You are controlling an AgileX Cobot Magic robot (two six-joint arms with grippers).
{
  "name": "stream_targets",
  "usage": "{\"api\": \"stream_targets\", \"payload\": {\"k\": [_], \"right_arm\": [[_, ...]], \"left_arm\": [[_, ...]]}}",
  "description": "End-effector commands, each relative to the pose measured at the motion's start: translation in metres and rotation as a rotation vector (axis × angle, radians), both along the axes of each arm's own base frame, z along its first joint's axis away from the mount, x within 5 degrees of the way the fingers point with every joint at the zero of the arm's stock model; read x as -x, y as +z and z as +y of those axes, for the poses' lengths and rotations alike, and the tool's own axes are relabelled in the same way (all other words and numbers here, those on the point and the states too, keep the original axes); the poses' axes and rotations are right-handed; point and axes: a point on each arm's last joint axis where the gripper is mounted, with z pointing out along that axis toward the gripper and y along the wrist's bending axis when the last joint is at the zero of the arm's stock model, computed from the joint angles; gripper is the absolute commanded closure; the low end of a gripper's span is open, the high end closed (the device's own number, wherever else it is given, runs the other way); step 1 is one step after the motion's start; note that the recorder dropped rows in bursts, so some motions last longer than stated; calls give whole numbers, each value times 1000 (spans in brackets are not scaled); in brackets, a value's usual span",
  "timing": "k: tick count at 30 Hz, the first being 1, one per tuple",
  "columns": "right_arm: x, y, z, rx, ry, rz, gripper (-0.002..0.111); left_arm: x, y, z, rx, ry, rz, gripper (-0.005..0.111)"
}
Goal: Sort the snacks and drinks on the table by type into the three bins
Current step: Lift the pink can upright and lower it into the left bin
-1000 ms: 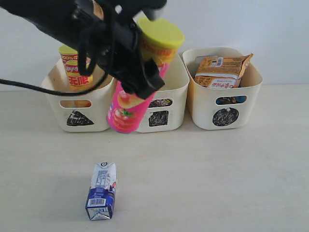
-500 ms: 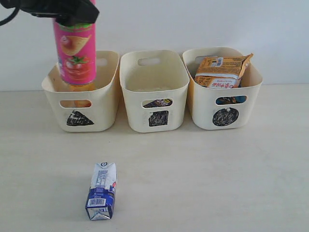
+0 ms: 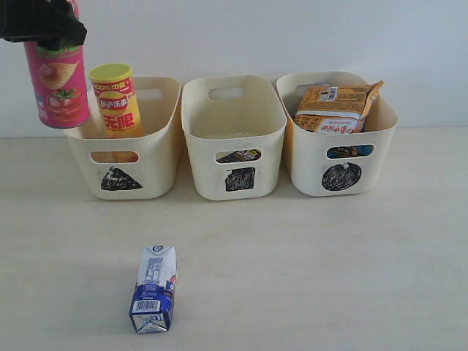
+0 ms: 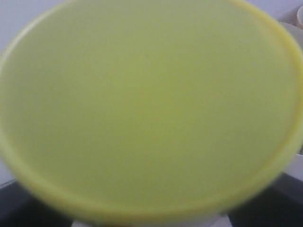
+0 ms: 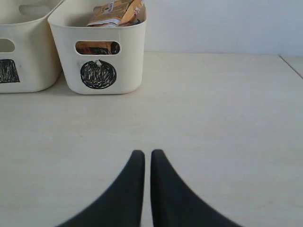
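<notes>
The left gripper (image 3: 40, 29) clamps the pink chip tube (image 3: 57, 91) near its top, seemingly just outside the triangle bin (image 3: 157, 150). The right gripper (image 5: 143, 158) is pinched together, empty.

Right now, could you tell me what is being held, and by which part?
Left gripper holds the pink tube by its upper end; right gripper holds nothing.

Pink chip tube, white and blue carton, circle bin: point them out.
pink chip tube (image 3: 57, 89), exterior view, printed side.
white and blue carton (image 3: 155, 289), exterior view, top face.
circle bin (image 3: 303, 168), exterior view, front wall.
</notes>
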Motion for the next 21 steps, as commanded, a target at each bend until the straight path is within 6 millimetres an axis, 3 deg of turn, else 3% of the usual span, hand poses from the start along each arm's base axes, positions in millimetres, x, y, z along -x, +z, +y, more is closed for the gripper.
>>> {"api": "stream_targets", "payload": {"k": [1, 9, 21], "right_arm": [[0, 0, 0, 0, -1, -8, 106], [0, 0, 0, 0, -1, -8, 106], [0, 0, 0, 0, -1, -8, 106]], "left_arm": [[-18, -10, -2, 28, 9, -64, 103], [-48, -29, -8, 65, 3, -210, 103], [-77, -74, -14, 140, 36, -212, 103]]}}
